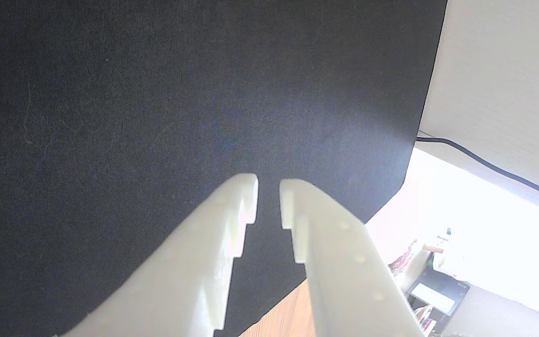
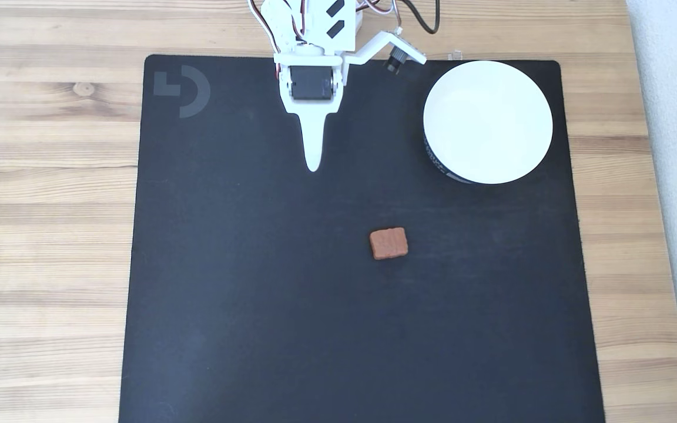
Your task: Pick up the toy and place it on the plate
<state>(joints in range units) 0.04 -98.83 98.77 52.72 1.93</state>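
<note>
The toy [image 2: 389, 243], a small reddish-brown ridged block, lies flat on the black mat in the fixed view, near the middle. The plate [image 2: 487, 120], a round white dish with a dark band on its outer side, stands at the mat's upper right with nothing inside. My white gripper [image 2: 313, 167] points down the picture from the top centre, well above and left of the toy and left of the plate. In the wrist view my gripper [image 1: 268, 187] hovers over bare mat, its fingertips nearly together with only a narrow slit and nothing between them.
The black mat [image 2: 256, 305] covers most of the wooden table [image 2: 50, 176]. In the wrist view the mat's edge [image 1: 419, 121] runs down the right side, with a dark cable [image 1: 484, 164] and a white surface beyond it.
</note>
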